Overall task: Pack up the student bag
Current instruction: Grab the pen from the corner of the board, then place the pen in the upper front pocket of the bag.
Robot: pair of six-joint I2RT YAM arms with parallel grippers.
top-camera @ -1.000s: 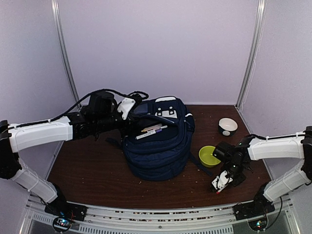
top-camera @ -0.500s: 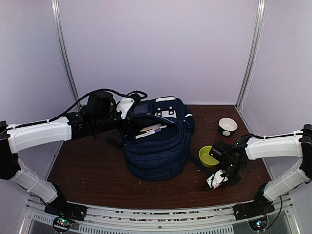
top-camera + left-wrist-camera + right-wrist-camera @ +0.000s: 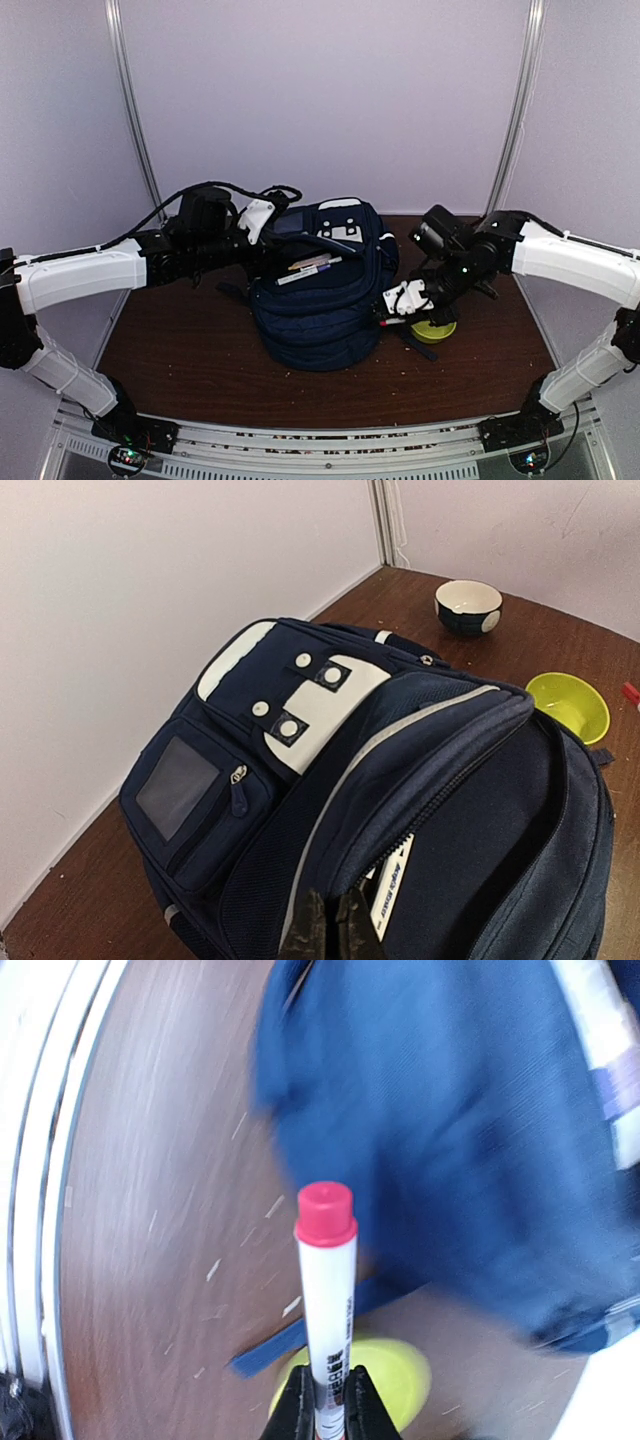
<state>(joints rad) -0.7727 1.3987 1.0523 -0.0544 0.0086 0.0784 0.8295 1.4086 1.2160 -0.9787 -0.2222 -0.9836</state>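
Centrally on brown table (image 3: pixel 180 350): student bag (image 3: pixel 325 300), top end toward back wall, upper opening gaping, pens (image 3: pixel 310 267) poking out. Left gripper (image 3: pixel 330 932) at opening rim, jaws pinched together on fabric edge. Right gripper (image 3: pixel 326 1400) clamped on white marker (image 3: pixel 327 1300), red cap pointing away from fingers. It hangs just beside bag's right flank, over green bowl (image 3: pixel 570 705). Dark bowl with white inside (image 3: pixel 468 605) further back, near wall corner. Right wrist view blurred; bag only blue smear.
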